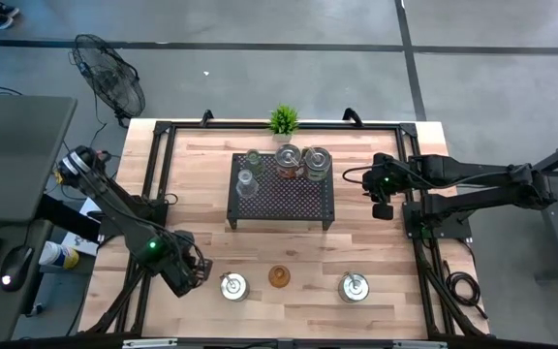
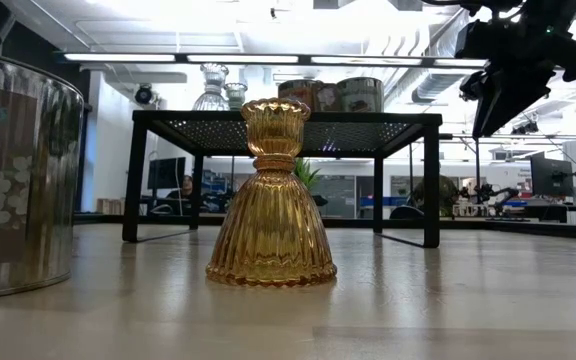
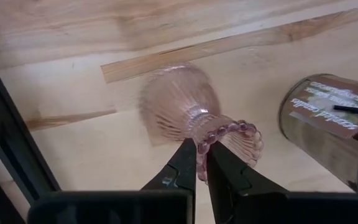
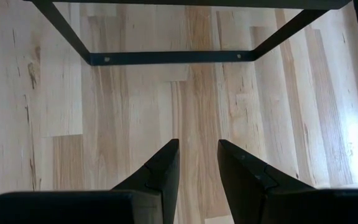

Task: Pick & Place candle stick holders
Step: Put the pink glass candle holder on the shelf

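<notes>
My left gripper (image 1: 198,275) is near the table's front left and is shut on a pink ribbed glass candle stick holder (image 3: 178,104), which the gripper hides in the high view. A silver holder (image 1: 232,286), an amber glass holder (image 1: 279,277) and another silver holder (image 1: 354,286) stand in a row along the front. One clear and one green glass holder (image 1: 248,181) and two silver ones (image 1: 301,161) stand on the black rack (image 1: 281,199). My right gripper (image 1: 383,209) is open and empty, raised above the table to the right of the rack. My left gripper pinches the pink holder's beaded top rim (image 3: 211,135) between its two fingers, on the side nearest the gripper. The fingers (image 3: 182,168) slant down at it from above. The holder's wide ribbed foot (image 3: 169,99) points toward the table; whether it rests there I cannot tell.
A small green plant (image 1: 283,119) stands at the far edge behind the rack. The labelled silver holder (image 3: 328,118) stands close beside the pink one. A black frame (image 1: 163,174) runs around the table's edges. Bare wood lies between the rack and the front row.
</notes>
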`<control>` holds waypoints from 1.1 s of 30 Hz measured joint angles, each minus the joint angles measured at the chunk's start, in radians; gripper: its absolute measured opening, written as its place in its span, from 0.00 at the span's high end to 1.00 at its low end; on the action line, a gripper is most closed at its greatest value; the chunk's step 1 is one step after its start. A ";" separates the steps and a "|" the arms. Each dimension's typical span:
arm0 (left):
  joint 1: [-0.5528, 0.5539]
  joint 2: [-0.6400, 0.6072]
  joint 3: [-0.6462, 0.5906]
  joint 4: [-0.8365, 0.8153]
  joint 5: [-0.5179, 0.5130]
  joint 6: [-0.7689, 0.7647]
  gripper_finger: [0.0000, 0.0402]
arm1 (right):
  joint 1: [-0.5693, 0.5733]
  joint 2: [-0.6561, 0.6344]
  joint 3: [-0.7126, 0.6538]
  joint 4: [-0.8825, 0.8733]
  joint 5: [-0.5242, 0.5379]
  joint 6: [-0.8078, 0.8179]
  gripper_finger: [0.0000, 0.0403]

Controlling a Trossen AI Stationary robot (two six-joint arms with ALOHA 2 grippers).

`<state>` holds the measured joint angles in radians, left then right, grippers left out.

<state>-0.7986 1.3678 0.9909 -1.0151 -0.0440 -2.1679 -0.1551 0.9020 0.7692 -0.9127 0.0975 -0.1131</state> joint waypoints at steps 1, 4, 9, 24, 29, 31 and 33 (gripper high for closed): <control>0.000 -0.005 0.000 -0.002 -0.005 0.003 0.98 | 0.000 0.000 0.000 0.000 0.000 0.000 0.75; 0.000 -0.012 -0.001 -0.005 -0.012 0.016 0.99 | 0.000 0.000 0.000 0.000 0.000 0.000 0.75; 0.000 -0.017 0.002 -0.017 -0.022 0.017 0.99 | 0.000 0.000 0.000 0.000 0.000 -0.004 0.75; 0.000 0.000 0.004 -0.031 -0.022 0.017 0.99 | 0.000 0.000 0.000 0.000 0.000 -0.003 0.75; 0.000 0.002 0.000 -0.031 -0.018 0.017 0.99 | 0.000 0.000 0.000 0.000 0.000 -0.003 0.75; 0.000 0.002 -0.001 -0.032 -0.013 0.017 0.99 | 0.000 0.000 0.000 0.000 0.000 -0.002 0.75; 0.000 0.002 -0.001 -0.033 -0.010 0.017 0.98 | 0.000 0.000 0.000 0.000 0.000 -0.001 0.75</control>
<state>-0.7986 1.3701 0.9900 -1.0479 -0.0536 -2.1513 -0.1547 0.9016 0.7696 -0.9131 0.0975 -0.1136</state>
